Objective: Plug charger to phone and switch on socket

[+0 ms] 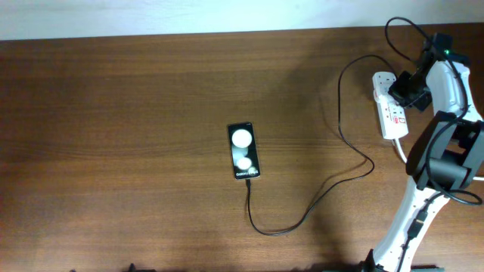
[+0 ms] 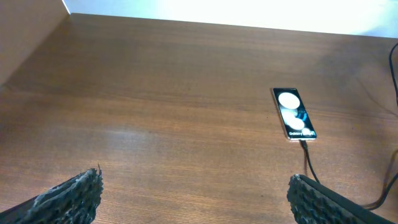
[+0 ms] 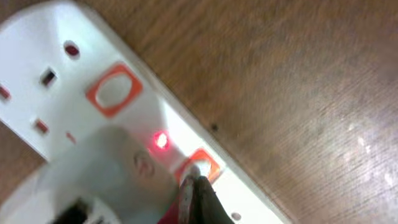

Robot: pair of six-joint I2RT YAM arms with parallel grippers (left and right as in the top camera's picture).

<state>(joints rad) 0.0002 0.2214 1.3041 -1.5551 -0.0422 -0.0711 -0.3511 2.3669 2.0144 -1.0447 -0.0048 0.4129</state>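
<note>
Surface: brown wood table [image 1: 113, 151], pale wall strip along the far edge.
Phone: phone [image 1: 243, 151] lies flat mid-table with its lettered end toward the near edge, well apart from both arms. It also shows in the left wrist view [image 2: 293, 113].
Charger: charger [image 1: 333, 181] has its tip at the phone's near end and looks seated. The cable loops right and back up to the socket, lying slack, so nothing tugs the phone.
Socket: socket [image 1: 389, 113] is at the far right of the table, lying lengthwise toward the near edge.
Right gripper: right gripper [image 3: 194, 190] is down on the socket, fingers together in one narrow tip. A closed tip is what a small rocker needs. It touches the orange-framed switch [image 3: 202, 165].
Lamp: red lamp [image 3: 161, 140] glows just beside that switch, so power is likely on.
Blur: a grey shape [image 3: 106, 174] sits next to the tip. It is probably the plug body, but it is too blurred to say.
Left gripper: left gripper [image 2: 194, 183] has its fingers wide apart, holds nothing and hangs over bare table. It is parked back so the right side has room.
Stage: judged last step, phone end plugged in and switch pressed or being pressed.
Risk: the tip could slip off the rocker or nudge the strip.
</note>
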